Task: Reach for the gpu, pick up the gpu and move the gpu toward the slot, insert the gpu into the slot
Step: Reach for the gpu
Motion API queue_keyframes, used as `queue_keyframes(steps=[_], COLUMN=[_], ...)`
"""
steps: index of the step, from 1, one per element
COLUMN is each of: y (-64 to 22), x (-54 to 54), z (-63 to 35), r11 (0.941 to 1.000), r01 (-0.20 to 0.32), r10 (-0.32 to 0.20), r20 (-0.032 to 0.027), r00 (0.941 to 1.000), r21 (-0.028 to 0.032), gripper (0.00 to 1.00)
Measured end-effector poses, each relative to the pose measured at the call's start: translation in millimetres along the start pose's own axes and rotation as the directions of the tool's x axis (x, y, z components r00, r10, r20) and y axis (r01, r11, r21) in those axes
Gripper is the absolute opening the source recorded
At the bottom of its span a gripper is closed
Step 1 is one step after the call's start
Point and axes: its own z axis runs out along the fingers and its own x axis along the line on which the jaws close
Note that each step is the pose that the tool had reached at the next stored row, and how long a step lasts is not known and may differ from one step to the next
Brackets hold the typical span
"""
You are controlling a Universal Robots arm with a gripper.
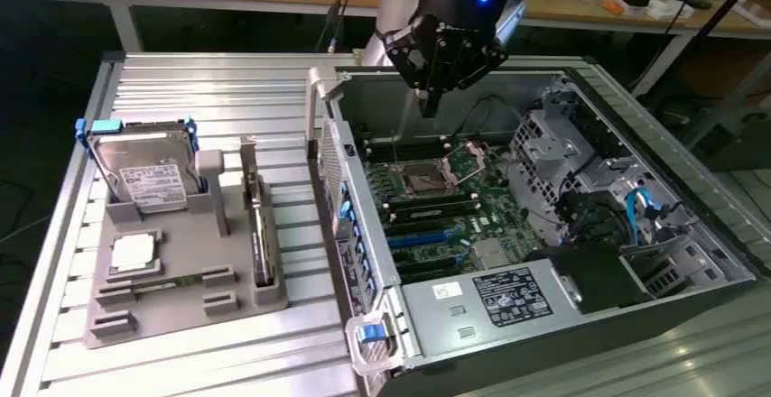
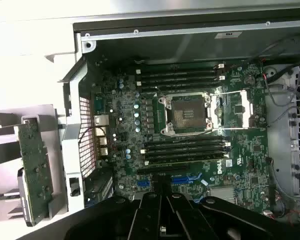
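The gpu (image 1: pixel 255 235) stands on its edge in a grey holder (image 1: pixel 181 307) on the table, at the exterior view's left of the open computer case. In the wrist view the gpu (image 2: pixel 34 167) shows as a green-backed card outside the case wall. My gripper (image 1: pixel 428 99) hangs shut and empty above the far part of the case, over the green motherboard (image 1: pixel 452 203). The blue slot (image 1: pixel 420 235) lies on the motherboard near the case's rear wall. In the wrist view the slot (image 2: pixel 187 179) sits just ahead of my gripper (image 2: pixel 162 200).
A silver hard drive (image 1: pixel 144 179) in a blue frame and a memory stick (image 1: pixel 162 281) share the grey holder. The motherboard carries the metal processor socket (image 2: pixel 190 114) and black memory sockets (image 2: pixel 182 75). Drive cages and cables (image 1: pixel 602 189) fill the case's right side.
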Motion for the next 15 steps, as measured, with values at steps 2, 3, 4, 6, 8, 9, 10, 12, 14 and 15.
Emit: queue_keyframes(steps=[2, 3, 4, 6, 8, 9, 10, 12, 14, 15], y=[-0.2, -0.4, -0.5, -0.7, -0.9, -1.1, -1.2, -1.4, -1.6, -1.8], x=[2.7, 4.8, 6.1, 9.5, 12.4, 14.0, 15.3, 18.2, 21.5, 23.6], z=[0.0, -0.1, -0.2, -0.3, -0.3, -0.4, -0.4, -0.5, -0.6, -0.7], r11=[1.0, 1.0, 1.0, 1.0, 1.0, 1.0, 1.0, 1.0, 1.0, 1.0], r01=[0.0, 0.0, 0.0, 0.0, 0.0, 0.0, 0.0, 0.0, 0.0, 0.0], r10=[0.0, 0.0, 0.0, 0.0, 0.0, 0.0, 0.0, 0.0, 0.0, 0.0], r20=[0.0001, 0.0, 0.0, 0.0, 0.0, 0.0, 0.0, 0.0, 0.0, 0.0], r00=[1.0, 1.0, 1.0, 1.0, 1.0, 1.0, 1.0, 1.0, 1.0, 1.0], r21=[-0.0001, 0.0, 0.0, 0.0, 0.0, 0.0, 0.0, 0.0, 0.0001, 0.0001], gripper=[0.11, 0.11, 0.11, 0.11, 0.11, 0.11, 0.11, 0.11, 0.11, 0.11])
